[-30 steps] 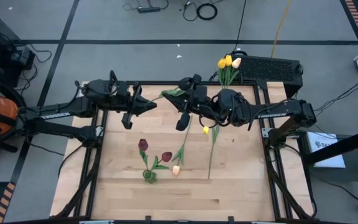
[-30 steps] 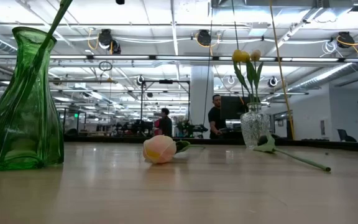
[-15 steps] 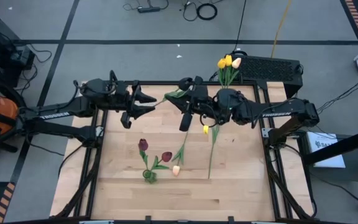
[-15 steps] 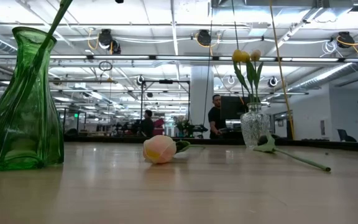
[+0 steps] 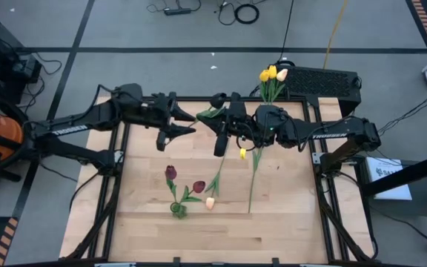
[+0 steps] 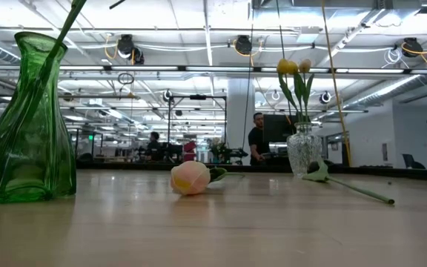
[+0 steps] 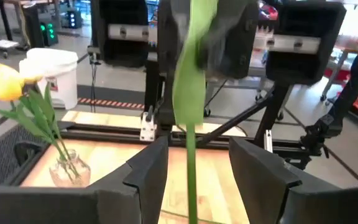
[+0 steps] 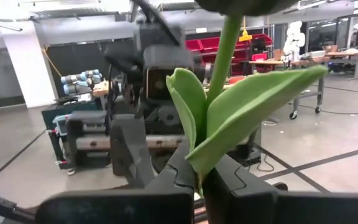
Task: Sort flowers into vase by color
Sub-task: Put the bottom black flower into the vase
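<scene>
Having shifted rightward toward frame centre since a moment ago: left gripper (image 5: 184, 123), jaws spread, straddling a green stem (image 7: 190, 163) without pinching it. Standing lower centre on the table (image 5: 288, 222): dark red tulips (image 5: 170, 173) (in a green vase (image 6: 27, 119)). Clamping that stem just right of centre: right gripper (image 5: 219, 123). Standing upper right: yellow tulips (image 5: 270, 73) in a clear vase (image 6: 302, 149).

Green vase (image 6: 27, 119) at left, peach tulip head (image 6: 190, 178) lying mid-table, clear vase (image 6: 302, 152) — yellow tulips (image 6: 293, 68), possibly three — behind.
</scene>
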